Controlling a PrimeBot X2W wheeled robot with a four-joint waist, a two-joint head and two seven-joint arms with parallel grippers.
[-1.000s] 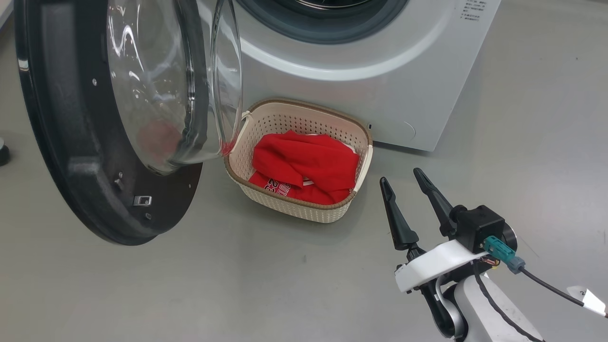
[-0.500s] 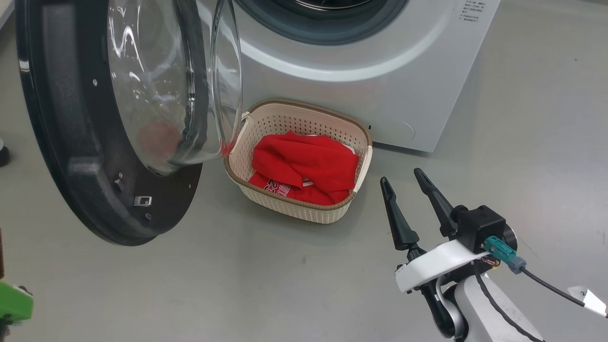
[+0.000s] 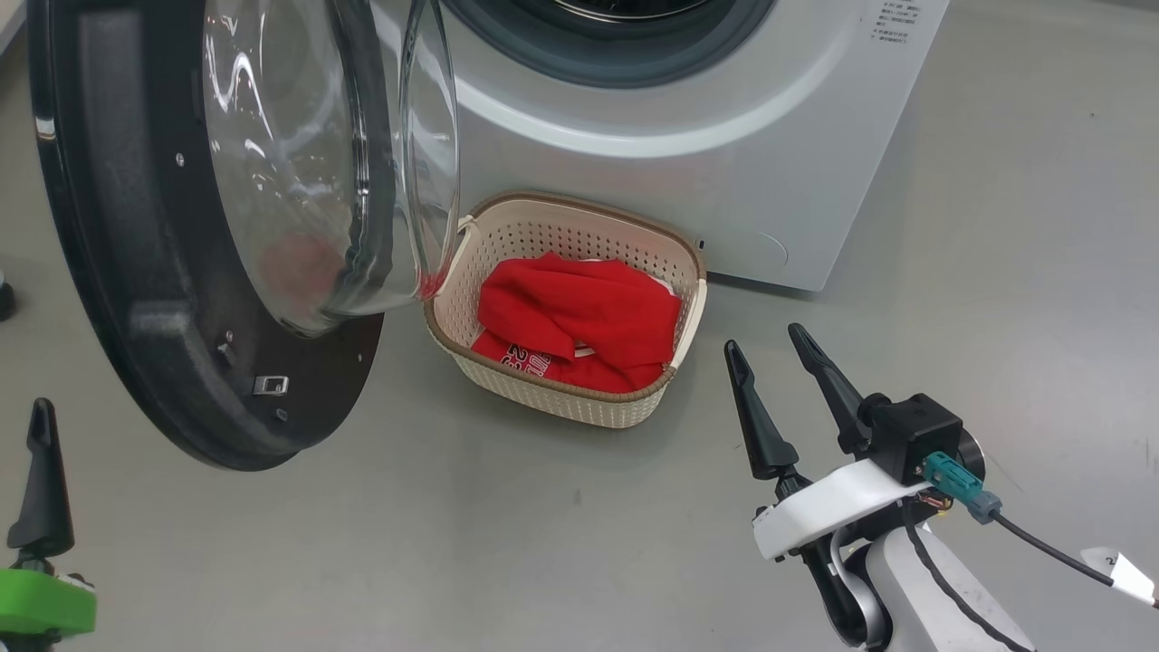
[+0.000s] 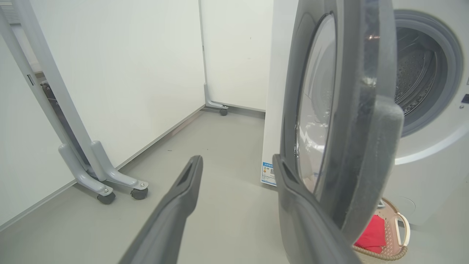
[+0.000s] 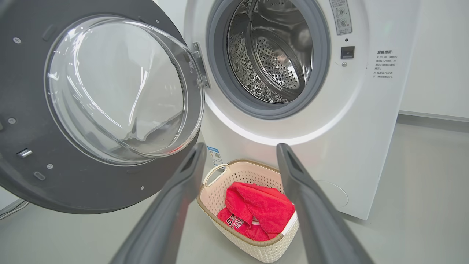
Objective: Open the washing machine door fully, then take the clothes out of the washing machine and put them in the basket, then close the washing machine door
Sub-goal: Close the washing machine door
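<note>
Clothes in basket, so hangs left gripper wide beside washing machine door at 9 o'clock, seemingly to push it shut, right gripper wide

washing machine: 1 | door: 1 | basket: 1 | pincers: 2

Left gripper, fingers spread wide above grey floor, washing machine door edge-on at right, steel drum open behind it, basket holding red clothes below, wheeled white panels at left
</note>
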